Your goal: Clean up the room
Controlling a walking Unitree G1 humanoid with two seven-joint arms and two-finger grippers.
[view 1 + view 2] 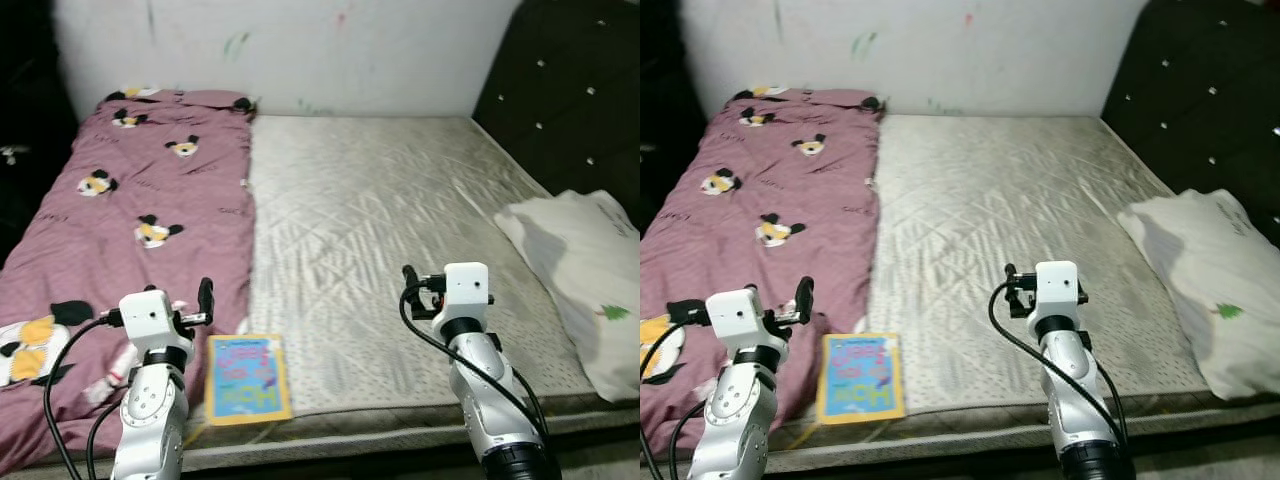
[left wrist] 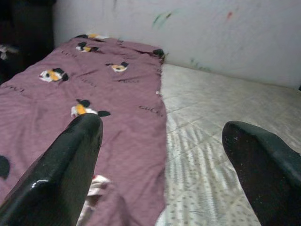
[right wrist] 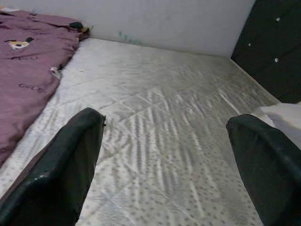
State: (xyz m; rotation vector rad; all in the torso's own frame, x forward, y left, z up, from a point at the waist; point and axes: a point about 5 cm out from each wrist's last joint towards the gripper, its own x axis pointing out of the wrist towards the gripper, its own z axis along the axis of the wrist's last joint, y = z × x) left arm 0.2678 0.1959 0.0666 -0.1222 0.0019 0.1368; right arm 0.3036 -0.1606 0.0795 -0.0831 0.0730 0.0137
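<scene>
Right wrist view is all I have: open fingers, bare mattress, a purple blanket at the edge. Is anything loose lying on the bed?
Observer: Yes, a colourful book lies at the near edge of the mattress, beside the purple blanket.
Operator: Which gripper is nearer to it?
Observer: The left gripper, hovering open to the left of the book.
Operator: Anything on the other side?
Observer: A white pillow lies by the dark headboard, off to the right of the right gripper.

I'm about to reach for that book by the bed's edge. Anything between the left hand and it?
Nothing visible. The book lies flat on the mattress beside the purple blanket, just right of the open left hand, with only the blanket's edge between them.
</scene>
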